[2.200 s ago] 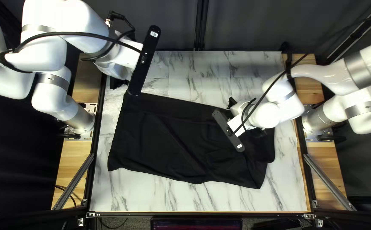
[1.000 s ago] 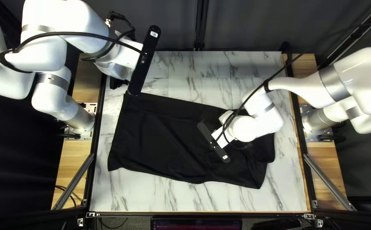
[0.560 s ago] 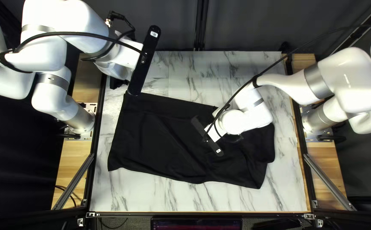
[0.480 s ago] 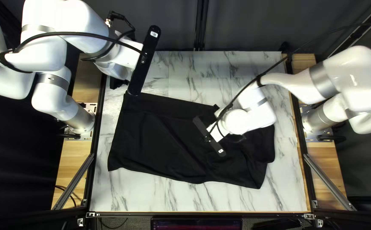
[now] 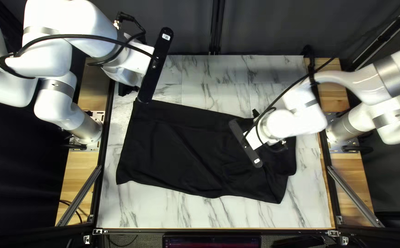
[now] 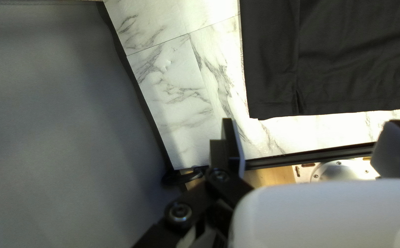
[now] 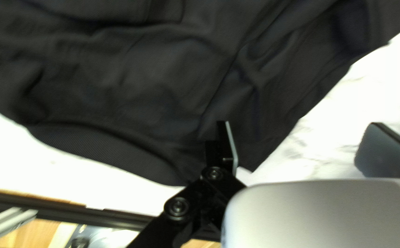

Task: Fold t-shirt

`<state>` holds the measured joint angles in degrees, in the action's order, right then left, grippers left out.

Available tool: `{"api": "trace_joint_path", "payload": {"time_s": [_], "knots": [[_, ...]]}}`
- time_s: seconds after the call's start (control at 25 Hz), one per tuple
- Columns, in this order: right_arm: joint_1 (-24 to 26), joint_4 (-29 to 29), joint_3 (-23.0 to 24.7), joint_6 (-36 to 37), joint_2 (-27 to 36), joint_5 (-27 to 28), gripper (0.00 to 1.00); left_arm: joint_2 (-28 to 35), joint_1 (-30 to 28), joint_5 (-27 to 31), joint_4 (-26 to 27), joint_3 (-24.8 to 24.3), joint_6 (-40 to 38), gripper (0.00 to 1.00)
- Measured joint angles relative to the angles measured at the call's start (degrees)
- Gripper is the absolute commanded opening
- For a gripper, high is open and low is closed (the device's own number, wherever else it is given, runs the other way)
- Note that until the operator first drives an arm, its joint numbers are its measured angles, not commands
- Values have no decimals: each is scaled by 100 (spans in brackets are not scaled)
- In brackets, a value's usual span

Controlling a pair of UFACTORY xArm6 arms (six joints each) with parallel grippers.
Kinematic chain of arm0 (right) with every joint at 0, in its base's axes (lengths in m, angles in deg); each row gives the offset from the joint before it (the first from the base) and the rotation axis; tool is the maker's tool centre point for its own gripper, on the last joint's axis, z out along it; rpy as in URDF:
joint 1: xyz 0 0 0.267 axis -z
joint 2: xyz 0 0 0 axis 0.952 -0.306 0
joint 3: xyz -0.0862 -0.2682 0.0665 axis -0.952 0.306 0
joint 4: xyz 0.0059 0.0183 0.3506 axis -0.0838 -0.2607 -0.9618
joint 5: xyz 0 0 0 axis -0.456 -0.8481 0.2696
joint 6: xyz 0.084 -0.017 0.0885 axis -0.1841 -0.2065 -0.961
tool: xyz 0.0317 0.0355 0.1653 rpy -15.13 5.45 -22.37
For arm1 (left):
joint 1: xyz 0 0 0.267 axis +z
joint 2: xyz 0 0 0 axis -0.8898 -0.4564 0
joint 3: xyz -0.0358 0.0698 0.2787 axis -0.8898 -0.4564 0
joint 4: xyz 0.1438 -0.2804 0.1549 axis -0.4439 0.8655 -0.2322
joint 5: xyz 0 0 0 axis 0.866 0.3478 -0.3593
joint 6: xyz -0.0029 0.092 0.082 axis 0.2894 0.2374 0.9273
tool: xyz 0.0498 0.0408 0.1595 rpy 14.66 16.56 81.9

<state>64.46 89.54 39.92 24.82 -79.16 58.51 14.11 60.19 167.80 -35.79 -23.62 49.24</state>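
1. The right arm (image 5: 360, 85) has just drawn back toward its base; the shirt (image 5: 181, 147) lies in the same place. Nothing is folded by that move, which I read as repositioning for a grasp.
2. The right gripper (image 7: 300, 126) is released, fingers well apart with no cloth pinched. The shirt spreads under and ahead of it, a ribbed band (image 7: 103, 149) beside its nearer finger.
3. The left gripper (image 6: 311, 124) is also released, parked beside the shirt's corner, with the cloth ahead of it on the table (image 6: 172, 87).
4. The right wrist leans at a slant above the cloth; the left arm (image 5: 53, 55) is raised. Next, probably, an edge must be pinched cleanly, without bunching layers.
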Motion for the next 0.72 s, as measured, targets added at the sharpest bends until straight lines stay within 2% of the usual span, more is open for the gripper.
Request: {"api": "trace_joint_path", "payload": {"time_s": [0.28, 0.52, 0.56, 0.6, 0.64, 0.68, 0.72], "knots": [[7, -594, 426, 124, 202, -100, 100, 0, 0, 0, 0, 0, 0, 100], [-191, -943, 474, -56, 160, 78, 100, 0, 0, 0, 0, 0, 0, 100], [-231, -958, 478, -124, 135, 97, 93, 0, 0, 0, 0, 0, 0, 100], [-272, -966, 482, -200, 108, 109, 91, 0, 0, 0, 0, 0, 0, 100], [-311, -968, 488, -278, 78, 114, 64, 0, 0, 0, 0, 0, 0, 100], [-344, -968, 492, -348, 44, 114, 59, 0, 0, 0, 0, 0, 0, 100], [-372, -966, 495, -409, 0, 99, 4, 0, 0, 0, 0, 0, 0, 100]]}}
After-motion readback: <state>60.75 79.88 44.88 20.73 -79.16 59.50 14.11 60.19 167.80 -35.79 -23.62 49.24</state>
